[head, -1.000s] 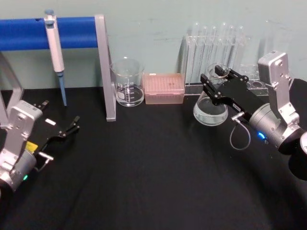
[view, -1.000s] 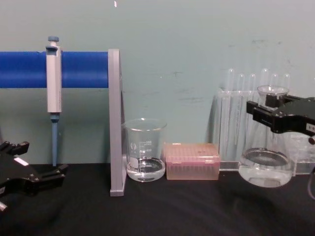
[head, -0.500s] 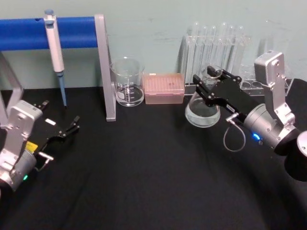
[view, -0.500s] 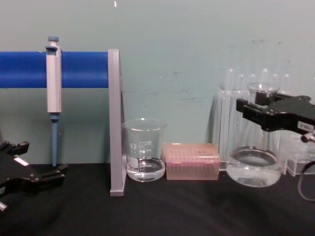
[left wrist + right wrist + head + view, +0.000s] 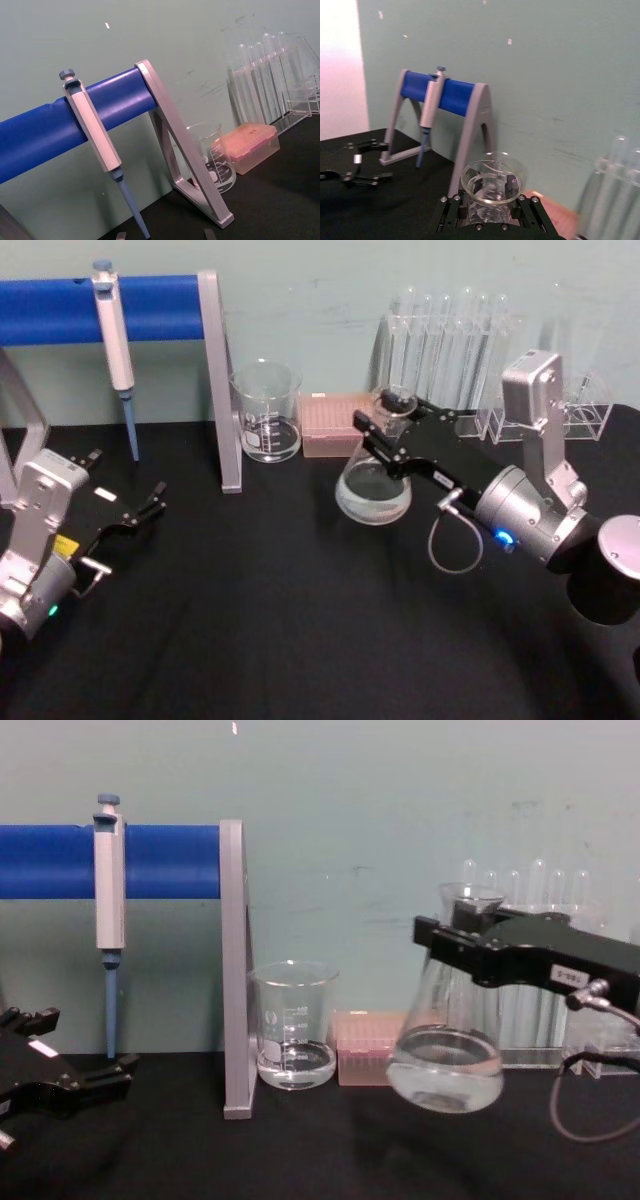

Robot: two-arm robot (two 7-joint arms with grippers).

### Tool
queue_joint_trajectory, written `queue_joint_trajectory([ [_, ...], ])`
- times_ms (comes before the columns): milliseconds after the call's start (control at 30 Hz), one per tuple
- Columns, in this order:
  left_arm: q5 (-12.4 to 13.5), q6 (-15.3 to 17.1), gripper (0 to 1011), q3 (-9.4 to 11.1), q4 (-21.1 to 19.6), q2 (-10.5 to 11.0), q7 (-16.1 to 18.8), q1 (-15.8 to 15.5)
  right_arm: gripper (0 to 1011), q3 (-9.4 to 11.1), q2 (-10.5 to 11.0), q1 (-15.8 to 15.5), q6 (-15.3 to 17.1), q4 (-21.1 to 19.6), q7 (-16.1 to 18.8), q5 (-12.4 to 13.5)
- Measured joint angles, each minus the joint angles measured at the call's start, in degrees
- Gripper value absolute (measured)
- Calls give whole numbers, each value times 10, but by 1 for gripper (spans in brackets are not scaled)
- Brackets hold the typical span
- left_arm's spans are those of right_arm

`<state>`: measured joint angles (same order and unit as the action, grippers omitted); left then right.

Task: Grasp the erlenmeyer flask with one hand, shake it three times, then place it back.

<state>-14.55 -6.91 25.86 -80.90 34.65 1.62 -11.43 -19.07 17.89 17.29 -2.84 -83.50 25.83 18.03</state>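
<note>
Chest view: right gripper clamps erlenmeyer flask by neck, raised before pink box, beaker alongside.

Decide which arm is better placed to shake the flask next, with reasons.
Right. The right gripper is shut on the erlenmeyer flask at its neck, holding it tilted above the table; the left gripper rests open, far off.
</note>
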Motion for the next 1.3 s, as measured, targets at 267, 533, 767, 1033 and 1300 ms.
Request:
queue_joint_trajectory([
  [267,0,0,1001,0,0,0,0,0,451,-24,2,4,2,-6,19,17],
  [533,0,0,1001,0,0,0,0,0,451,-44,5,10,2,-5,26,28],
  [767,0,0,1001,0,0,0,0,0,451,-52,6,16,-5,5,29,36],
  [1033,0,0,1001,0,0,0,0,0,451,-66,4,28,-19,33,39,39],
  [1300,0,0,1001,0,0,0,0,0,451,-78,-2,41,-24,62,44,33],
])
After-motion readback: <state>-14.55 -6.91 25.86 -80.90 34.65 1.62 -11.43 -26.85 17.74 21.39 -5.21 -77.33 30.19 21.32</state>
